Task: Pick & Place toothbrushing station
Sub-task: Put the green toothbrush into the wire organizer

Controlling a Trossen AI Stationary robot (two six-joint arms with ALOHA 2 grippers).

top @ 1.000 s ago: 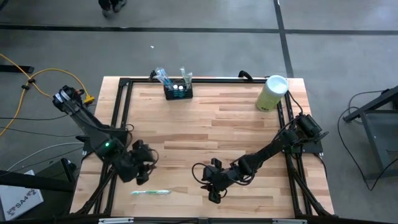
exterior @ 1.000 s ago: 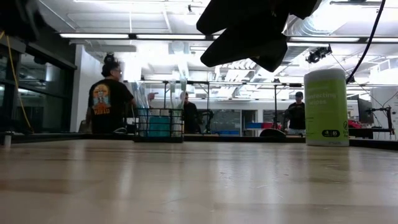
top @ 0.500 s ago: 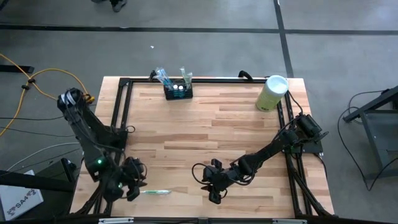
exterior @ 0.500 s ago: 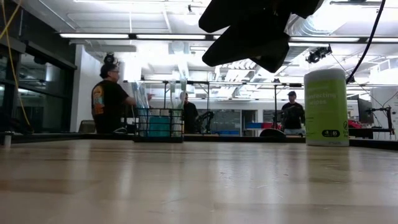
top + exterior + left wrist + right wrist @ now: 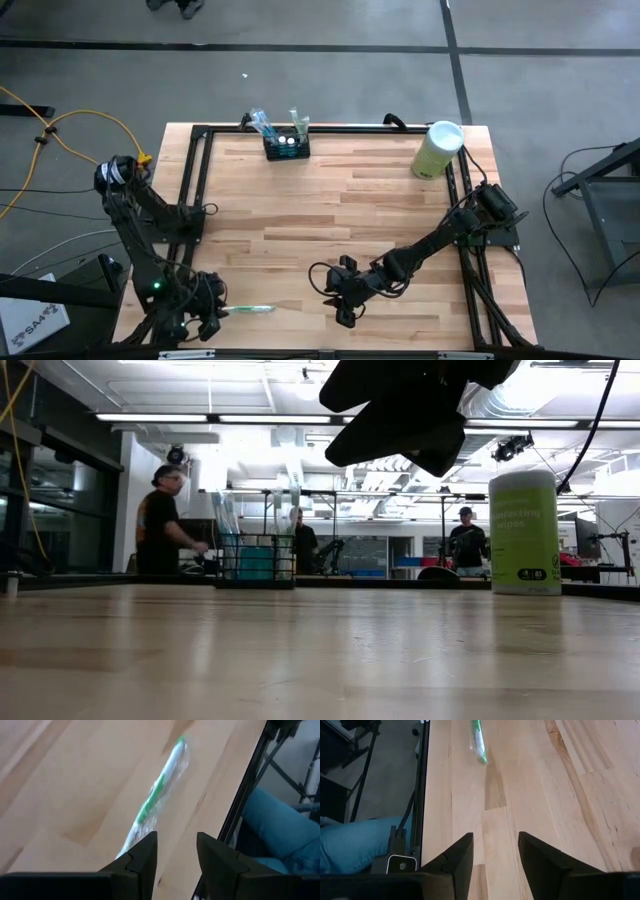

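Your main risk sits at the near edge of the pale wooden butcher-block table (image 5: 340, 210). The left gripper (image 5: 200, 318) hangs low there, its fingers parted with nothing between them, and the green-and-white toothbrush in its clear wrapper (image 5: 243, 309) lies flat just beside it, one end almost at the fingertips. In the left wrist view the wrapped toothbrush (image 5: 157, 795) runs forward from the gap between the fingers and slightly to one side. Close now and, I judge, one finger could land on the wrapper's edge, so the slick plastic skids or rolls out. The black frame rail (image 5: 240, 800) runs close alongside the toothbrush, and a nudge that way could send it under the rail or off the table.

The small black slotted toothbrushing station (image 5: 286, 146) stands at the far edge of the table, well apart from the toothbrush. It already holds several upright items, and the pale green cylinder with a white lid (image 5: 437, 149) stands well to one side of it along that same far edge. Carrying a long brush over and dropping it in crooked could, I think, catch those items or tip the light caddy.

The right gripper (image 5: 342, 300) waits near the toothbrush, on the side away from the left gripper, also open and empty.
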